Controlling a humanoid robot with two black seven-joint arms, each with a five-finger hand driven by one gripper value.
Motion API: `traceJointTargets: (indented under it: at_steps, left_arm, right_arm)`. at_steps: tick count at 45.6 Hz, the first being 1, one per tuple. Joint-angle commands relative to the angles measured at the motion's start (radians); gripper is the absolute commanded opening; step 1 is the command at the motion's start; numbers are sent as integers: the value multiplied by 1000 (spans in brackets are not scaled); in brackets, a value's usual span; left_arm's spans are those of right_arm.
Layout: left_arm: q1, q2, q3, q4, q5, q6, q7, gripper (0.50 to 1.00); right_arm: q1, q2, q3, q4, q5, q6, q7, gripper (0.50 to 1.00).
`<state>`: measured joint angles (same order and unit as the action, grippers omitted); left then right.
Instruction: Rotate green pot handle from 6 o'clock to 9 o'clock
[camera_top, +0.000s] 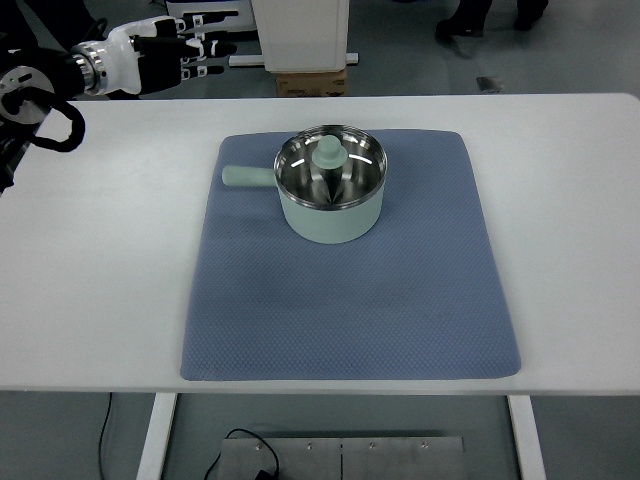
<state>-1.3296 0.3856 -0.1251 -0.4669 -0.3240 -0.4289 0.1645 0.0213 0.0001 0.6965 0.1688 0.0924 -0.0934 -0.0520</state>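
A pale green pot (331, 206) with a glass lid and a green knob (329, 152) stands on the far middle of a blue mat (340, 300). Its handle (248, 177) points to the picture's left, toward 9 o'clock. My left hand (185, 45) is raised beyond the table's far left corner, well away from the pot, with fingers stretched out and holding nothing. The right arm is out of view.
The mat lies on a white table (90, 260). Beyond the far edge stand a white cabinet (305, 33) on a cardboard box (311, 82). A person's feet (490, 18) show at the top right.
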Motion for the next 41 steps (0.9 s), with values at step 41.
traceJointTargets:
  at_steps: [41]
  left_arm:
    - [406, -102, -607, 142, -36, 2, -141, 1000]
  right_arm:
    - [0, 0, 0, 0, 1, 0, 0, 1000]
